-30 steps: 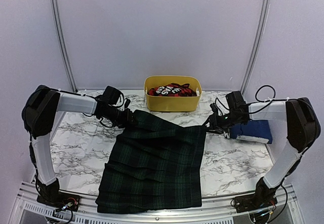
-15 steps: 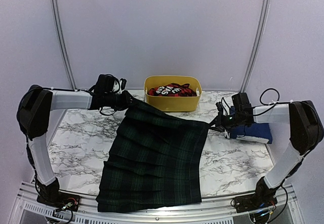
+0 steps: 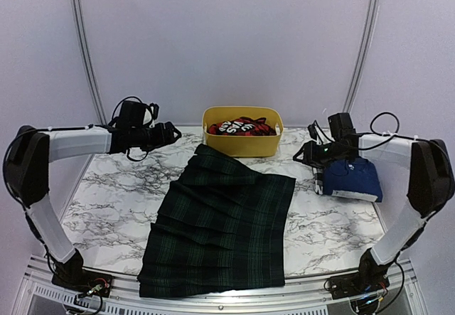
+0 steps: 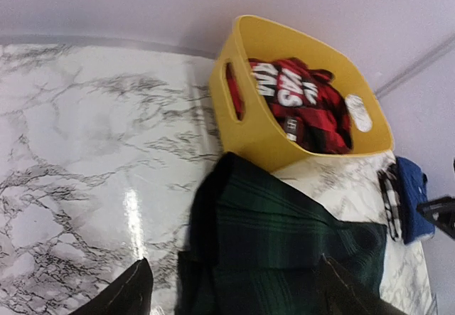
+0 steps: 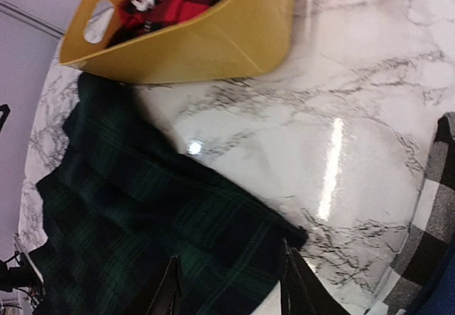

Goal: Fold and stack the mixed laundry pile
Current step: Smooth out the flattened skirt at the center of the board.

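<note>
**Both grippers off the tartan cloth, which now lies flat**

Since a second ago both arms have let go of the far corners they were lifting and have drawn outward and up; the tartan cloth (image 3: 220, 237) has dropped onto the marble table (image 3: 114, 194).

On my left, the left gripper (image 3: 169, 131) hangs above the far left of the table, apart from the cloth's far left corner. From its wrist camera I see its fingers (image 4: 135, 290) spread wide with nothing between them, only the cloth lying below.

The tartan cloth fills the middle of the table, pleated, running from just in front of the yellow tub (image 3: 242, 146) down to the near edge. Its far left corner almost touches the tub's front wall.

Inside the tub, at the middle of the far edge, sits the red-and-black checked garment (image 3: 242, 126), its white lettering facing up.

To the right, the right gripper (image 3: 302, 155) hovers just off the cloth's far right corner, jaws parted and empty. Just beyond it the navy garment (image 3: 352, 180) lies folded on the table, with a black-and-white checked strip (image 5: 434, 208) showing along its inner side.
</note>
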Controlling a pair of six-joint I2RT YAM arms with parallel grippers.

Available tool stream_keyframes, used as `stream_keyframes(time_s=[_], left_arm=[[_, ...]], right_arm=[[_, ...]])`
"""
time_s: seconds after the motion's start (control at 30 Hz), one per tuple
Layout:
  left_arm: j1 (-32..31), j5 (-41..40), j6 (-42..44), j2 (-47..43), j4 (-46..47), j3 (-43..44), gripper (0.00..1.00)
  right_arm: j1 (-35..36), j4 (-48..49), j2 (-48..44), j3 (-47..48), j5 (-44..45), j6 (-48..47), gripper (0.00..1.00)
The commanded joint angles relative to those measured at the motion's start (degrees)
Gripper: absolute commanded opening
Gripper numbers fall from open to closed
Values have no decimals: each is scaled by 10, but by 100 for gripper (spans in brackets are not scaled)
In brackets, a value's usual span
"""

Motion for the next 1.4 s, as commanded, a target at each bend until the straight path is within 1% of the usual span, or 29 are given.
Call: stream_keyframes(time_s=[0.0, 0.1, 0.2, 0.3, 0.43, 0.5, 0.63, 0.8, 0.9, 0.97, 1.03, 1.1, 1.17, 1.23, 1.27, 1.3, 1.37], left_arm=[[-46, 79, 109, -71, -43, -40, 76], [-90, 129, 146, -52, -76, -42, 62], [-133, 142, 177, -14, -107, -28, 48], [-156, 158, 188, 29, -118, -10, 36], [-167, 144, 190, 96, -123, 28, 31], [-168, 114, 190, 136, -134, 69, 30], [-160, 50, 189, 197, -152, 164, 31], [-139, 14, 167, 239, -142, 265, 35], [-126, 2, 149, 271, -142, 310, 40], [-118, 7, 130, 294, -141, 323, 45], [-112, 20, 119, 320, -141, 328, 47], [-109, 24, 117, 335, -141, 326, 48], [-107, 26, 121, 340, -141, 323, 51], [-106, 14, 130, 327, -141, 318, 57], [-106, 3, 136, 315, -141, 312, 61], [-105, -11, 142, 299, -139, 305, 66], [-101, -34, 155, 260, -137, 290, 79]], right_arm=[[56, -6, -75, -10, -48, -24, 40], [98, 0, -44, -17, -74, -16, 33], [118, 35, 1, -32, -95, 7, 29], [135, 62, 39, -45, -98, 25, 26], [140, 73, 85, -47, -85, 31, 26], [140, 67, 105, -48, -73, 25, 26], [140, 42, 132, -45, -36, 3, 26], [137, 5, 152, -34, 8, -26, 27], [130, 1, 154, -36, 26, -29, 30], [120, 0, 153, -36, 34, -30, 35], [105, 3, 153, -35, 35, -26, 41], [90, 7, 158, -26, 29, -26, 44], [84, 5, 172, -6, 24, -31, 45], [84, 0, 192, 24, 21, -40, 46], [83, -2, 203, 39, 21, -43, 47], [82, -3, 213, 54, 20, -45, 47], [77, -12, 234, 86, 2, -52, 48]])
